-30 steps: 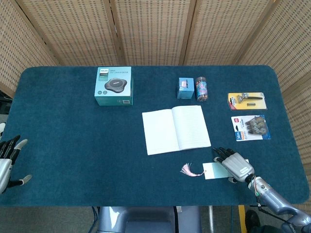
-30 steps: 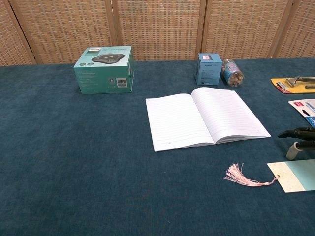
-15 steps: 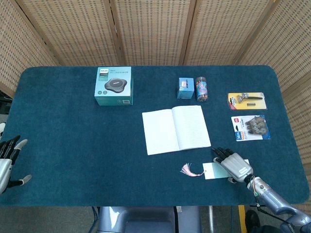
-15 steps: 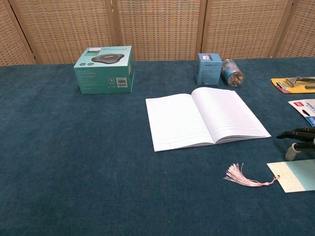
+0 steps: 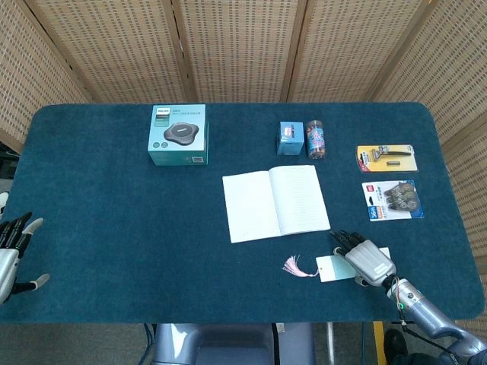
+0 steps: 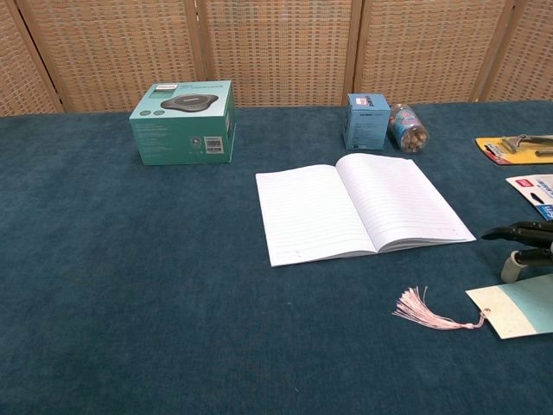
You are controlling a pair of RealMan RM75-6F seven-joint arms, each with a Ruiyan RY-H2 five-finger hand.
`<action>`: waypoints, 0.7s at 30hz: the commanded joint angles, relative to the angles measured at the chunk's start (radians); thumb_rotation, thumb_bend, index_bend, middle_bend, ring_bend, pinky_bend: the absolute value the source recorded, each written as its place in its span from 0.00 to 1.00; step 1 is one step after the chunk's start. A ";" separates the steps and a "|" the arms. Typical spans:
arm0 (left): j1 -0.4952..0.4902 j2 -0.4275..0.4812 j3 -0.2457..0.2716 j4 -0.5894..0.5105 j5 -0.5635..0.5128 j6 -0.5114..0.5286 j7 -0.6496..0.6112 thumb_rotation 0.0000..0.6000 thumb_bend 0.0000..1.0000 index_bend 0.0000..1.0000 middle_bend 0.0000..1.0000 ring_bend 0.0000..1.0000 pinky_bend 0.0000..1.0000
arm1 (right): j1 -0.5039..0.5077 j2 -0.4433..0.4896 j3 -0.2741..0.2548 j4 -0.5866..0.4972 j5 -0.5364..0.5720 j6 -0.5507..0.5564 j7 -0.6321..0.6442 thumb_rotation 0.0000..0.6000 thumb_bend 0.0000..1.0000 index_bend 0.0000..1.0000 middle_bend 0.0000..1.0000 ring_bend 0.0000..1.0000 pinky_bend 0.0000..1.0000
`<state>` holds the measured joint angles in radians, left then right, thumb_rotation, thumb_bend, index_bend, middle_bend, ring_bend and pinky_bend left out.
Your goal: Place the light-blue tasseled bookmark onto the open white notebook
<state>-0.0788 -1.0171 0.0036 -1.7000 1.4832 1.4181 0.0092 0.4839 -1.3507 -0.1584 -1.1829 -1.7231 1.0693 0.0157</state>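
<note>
The light-blue bookmark [image 5: 329, 268] lies on the blue cloth in front of the open white notebook [image 5: 275, 201], its pink tassel [image 5: 294, 266] trailing left. My right hand [image 5: 365, 258] lies over the card's right part, fingers stretched toward the notebook. In the chest view the bookmark [image 6: 518, 309] sits at the right edge with the tassel [image 6: 419, 309] beside it. Dark fingers [image 6: 518, 232] reach above it and a pale-tipped finger comes down to its far edge. Whether the card is pinched is hidden. My left hand [image 5: 14, 255] hangs at the table's left edge, fingers spread, holding nothing.
A teal speaker box [image 5: 179, 134] stands at the back left. A small blue box [image 5: 290, 138] and a jar [image 5: 316, 139] stand behind the notebook. A razor pack [image 5: 387, 158] and a caster pack [image 5: 393, 199] lie to the right, close to my right hand.
My right hand has crept slightly left toward the notebook, and the bookmark has shifted a little left with it. The left hand has not moved.
</note>
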 commanded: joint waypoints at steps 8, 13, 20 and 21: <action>0.001 0.000 -0.001 -0.001 0.000 0.003 0.000 1.00 0.00 0.00 0.00 0.00 0.00 | -0.009 0.001 -0.004 0.013 -0.024 0.048 0.023 1.00 0.26 0.55 0.00 0.00 0.17; 0.001 0.001 -0.001 0.001 -0.001 0.003 -0.004 1.00 0.00 0.00 0.00 0.00 0.00 | -0.016 0.013 0.005 0.004 -0.028 0.085 0.023 1.00 0.26 0.55 0.00 0.00 0.17; 0.004 0.005 0.000 0.001 0.004 0.009 -0.013 1.00 0.00 0.00 0.00 0.00 0.00 | -0.021 0.054 0.029 -0.035 -0.029 0.141 0.017 1.00 0.30 0.55 0.00 0.00 0.17; 0.004 0.005 0.000 0.001 0.004 0.010 -0.014 1.00 0.00 0.00 0.00 0.00 0.00 | -0.022 0.062 0.033 -0.043 -0.027 0.148 0.013 1.00 0.31 0.55 0.00 0.00 0.17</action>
<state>-0.0748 -1.0125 0.0034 -1.6992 1.4872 1.4276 -0.0042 0.4639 -1.2993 -0.1330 -1.2154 -1.7523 1.2071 0.0335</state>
